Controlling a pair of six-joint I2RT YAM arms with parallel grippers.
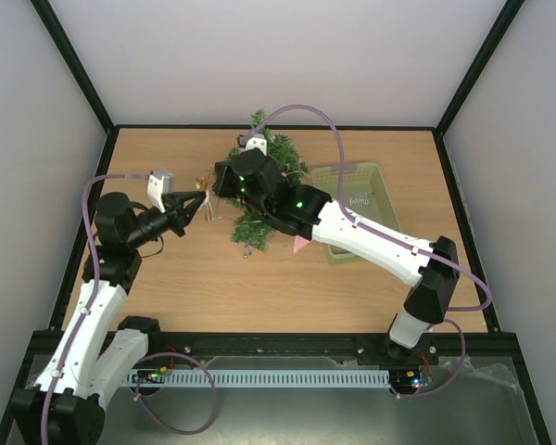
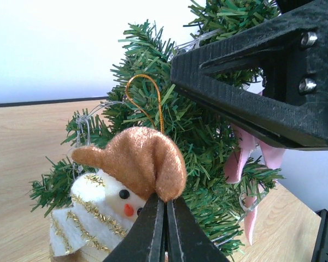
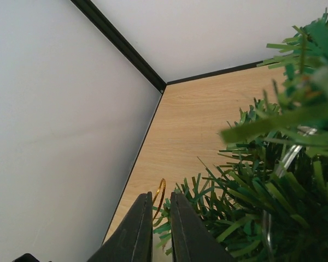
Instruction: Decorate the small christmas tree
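My left tool (image 2: 165, 203) is closed tight on the lower rim of a plush snowman ornament (image 2: 106, 204)'s brown cap. The ornament is white with gold stripes, black eyes and an orange nose, and I hold it above the bench (image 1: 167, 278), left of the middle and nearer the far edge than the near one. A gold loop (image 2: 142, 76) stands up from the cap against the needles.

Just beyond it, my right tool (image 3: 162, 195) reaches in from the right, over the branches. Its fingers are almost together, with only a thin slit between them. The gold thread shows in that slit, but I cannot tell whether it is pinched or only lies behind.

The small christmas tree (image 1: 252, 227) sits about midway between the left and right edges, running from mid-bench towards the far edge. Clear light wire runs through its dark green needles, and a pink ribbon (image 2: 246, 158) hangs among them.

A pale green basket (image 1: 347, 170) lies just beside the tree, towards the right edge.
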